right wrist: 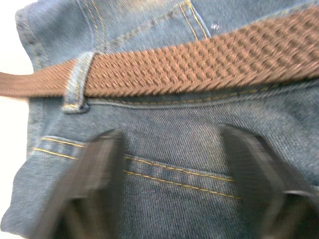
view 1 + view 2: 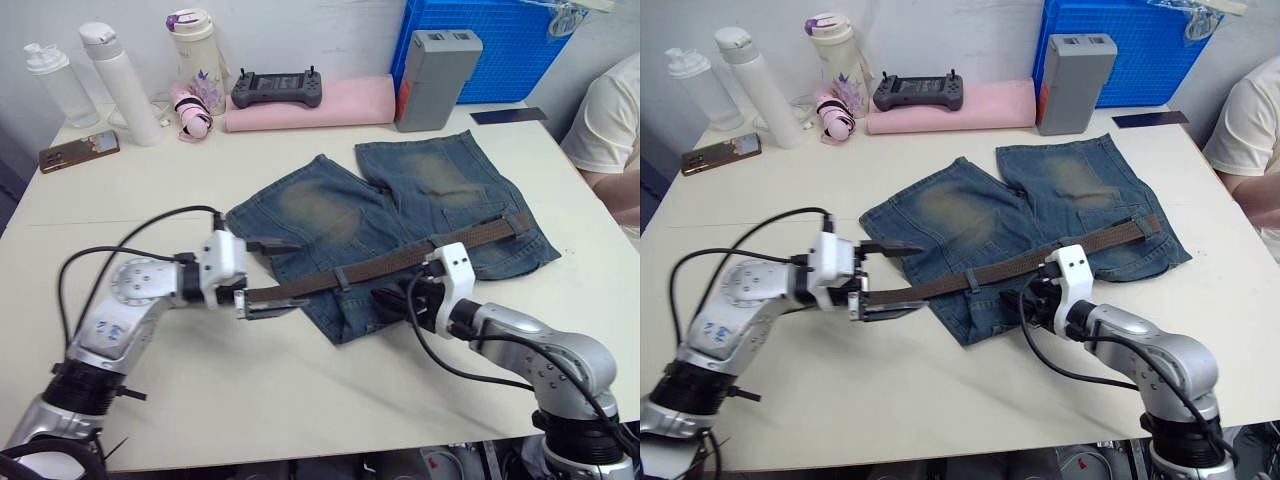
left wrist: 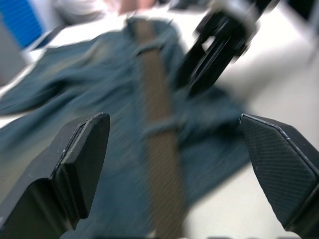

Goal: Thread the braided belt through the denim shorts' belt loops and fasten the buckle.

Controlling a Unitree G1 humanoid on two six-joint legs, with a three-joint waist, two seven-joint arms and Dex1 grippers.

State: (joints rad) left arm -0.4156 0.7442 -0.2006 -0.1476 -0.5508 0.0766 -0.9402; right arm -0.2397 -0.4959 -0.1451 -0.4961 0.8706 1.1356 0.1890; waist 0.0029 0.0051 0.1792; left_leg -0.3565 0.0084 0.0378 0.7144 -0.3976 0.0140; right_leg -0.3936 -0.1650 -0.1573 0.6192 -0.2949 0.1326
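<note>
The denim shorts (image 2: 400, 190) lie flat mid-table, waistband toward me. The braided belt (image 2: 400, 262) runs along the waistband and passes under a belt loop (image 2: 342, 277), seen close up as a belt loop (image 1: 77, 82) over the belt (image 1: 199, 64). The belt's left end sticks out past the shorts, between the wide-open fingers of my left gripper (image 2: 290, 276), which do not touch it; the belt (image 3: 159, 134) lies between the same fingers (image 3: 82, 159). My right gripper (image 2: 392, 300) is open over the denim just below the belt. I cannot make out the buckle.
At the back stand bottles (image 2: 120, 80), a phone (image 2: 80, 150), a controller (image 2: 277, 88) on a pink mat, a grey box (image 2: 435, 75) and a blue crate (image 2: 490, 40). A person (image 2: 610, 130) sits at the right edge.
</note>
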